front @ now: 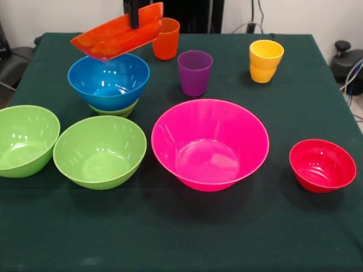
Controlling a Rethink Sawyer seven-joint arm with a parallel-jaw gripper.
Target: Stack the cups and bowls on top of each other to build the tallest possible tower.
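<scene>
My gripper (134, 21) comes down at the top left and is shut on the rim of the orange bowl (116, 35). It holds the bowl tilted in the air, just above the blue bowl (109, 79). The blue bowl sits nested in a lime green bowl (116, 109), of which only the lower rim shows. An orange cup (165, 38) stands right behind the held bowl. A purple cup (194, 72) stands upright to its right. A yellow cup (265, 60) stands at the far right and looks like two nested.
Two more lime green bowls (22, 140) (100, 151) sit at the near left. A large pink bowl (210, 144) sits in the middle and a small red bowl (322, 165) at the right. All rest on the dark green tablecloth (181, 238).
</scene>
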